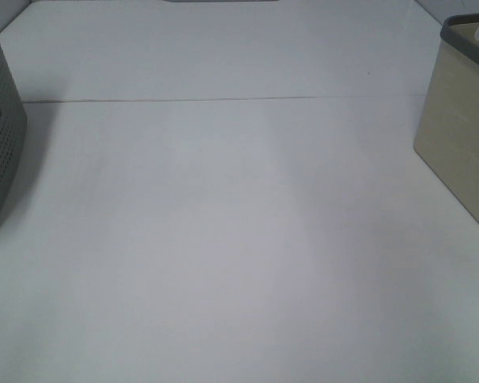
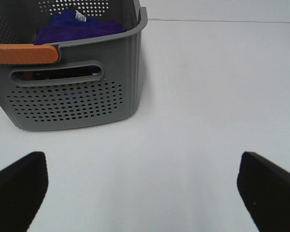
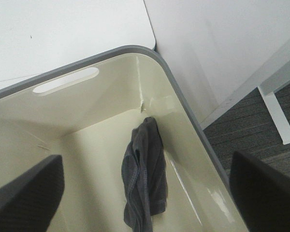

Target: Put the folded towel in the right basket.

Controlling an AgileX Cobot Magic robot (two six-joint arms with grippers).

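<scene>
A grey towel [image 3: 144,179] lies loosely bunched on the floor of the cream right basket [image 3: 87,84], against its far wall. My right gripper [image 3: 145,198] hangs open and empty above that basket, one dark finger [image 3: 24,193] on each side of the view. My left gripper [image 2: 142,193] is open and empty over the bare table, facing the grey perforated left basket [image 2: 72,101], which holds purple towels [image 2: 79,26]. In the exterior high view only the edges of the left basket [image 1: 0,152] and the right basket [image 1: 459,144] show. Neither gripper shows there.
The left basket has an orange handle [image 2: 24,53] across its near rim. The white table [image 1: 239,239] has a seam line [image 1: 223,100] across its far part. Beyond the right basket the table ends, with a wall, dark floor and a white leg [image 3: 275,111].
</scene>
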